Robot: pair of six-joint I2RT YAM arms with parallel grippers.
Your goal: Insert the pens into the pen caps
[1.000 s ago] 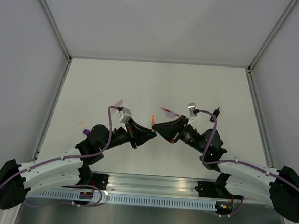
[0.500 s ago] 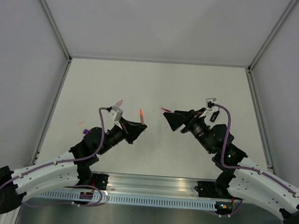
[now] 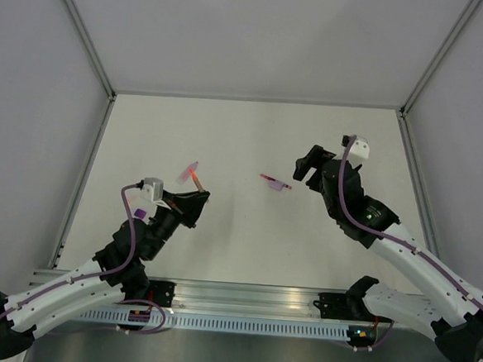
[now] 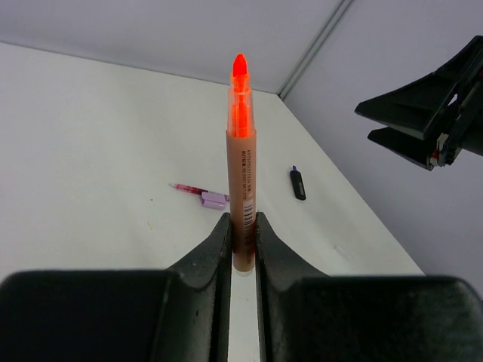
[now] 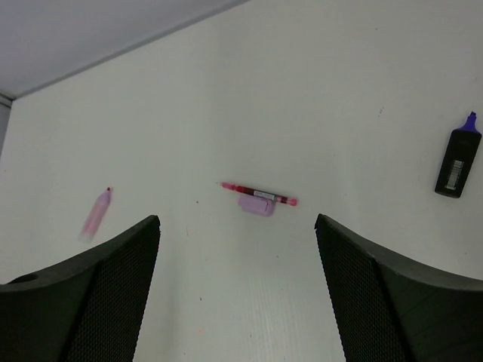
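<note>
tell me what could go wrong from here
The left gripper pinches the orange pen only near its bottom end, so it may tilt or slip under a push. The right gripper hangs open high up and to the right of the red pen with a lilac cap right beside it; closing there would catch neither.

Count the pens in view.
4: orange plastic marker upright in the left claw; thin red pen mid-table; black purple-tipped marker by the right arm; pale pink pen by the left arm. Arms may hide others.
</note>
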